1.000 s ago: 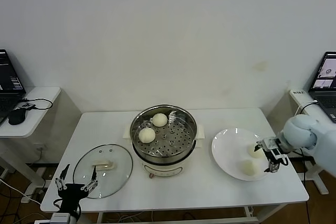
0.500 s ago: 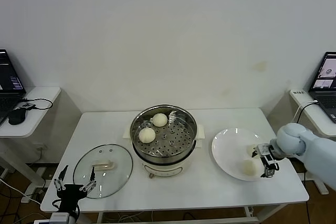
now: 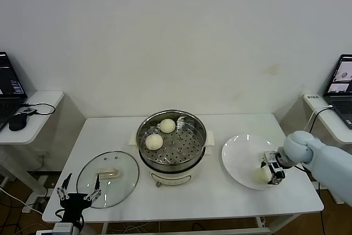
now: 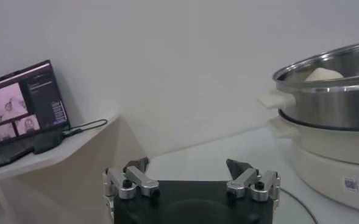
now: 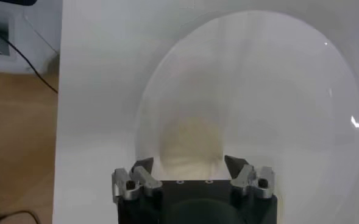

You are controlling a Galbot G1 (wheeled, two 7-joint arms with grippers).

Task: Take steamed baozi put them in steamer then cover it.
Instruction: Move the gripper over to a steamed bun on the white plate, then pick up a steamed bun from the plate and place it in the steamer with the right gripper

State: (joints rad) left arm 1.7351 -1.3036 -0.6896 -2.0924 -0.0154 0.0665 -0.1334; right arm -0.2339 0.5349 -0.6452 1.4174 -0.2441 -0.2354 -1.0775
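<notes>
Two steamed baozi (image 3: 167, 125) (image 3: 154, 142) lie on the perforated tray of the steel steamer (image 3: 142, 136) at the table's middle. On the white plate (image 3: 239, 152) to its right, one baozi (image 3: 260, 175) shows beside my right gripper (image 3: 271, 170). In the right wrist view that gripper (image 5: 188, 163) stands open, low over the plate (image 5: 277, 91), with a baozi (image 5: 190, 143) between its fingertips, which flank the bun closely. The glass cover (image 3: 107, 179) lies flat at the front left. My left gripper (image 3: 80, 193) hangs open off the front left edge, empty (image 4: 188, 164).
In the left wrist view the steamer (image 4: 331, 91) stands on its white base with a bun top (image 4: 324, 74) above the rim. Side tables with laptops (image 3: 11, 83) (image 3: 341, 78) flank the white table. A black cable runs off the right edge.
My right gripper has moved down and inward over the plate, settling its fingers around a baozi; only one plate bun shows in the head view now. Left arm unchanged.
</notes>
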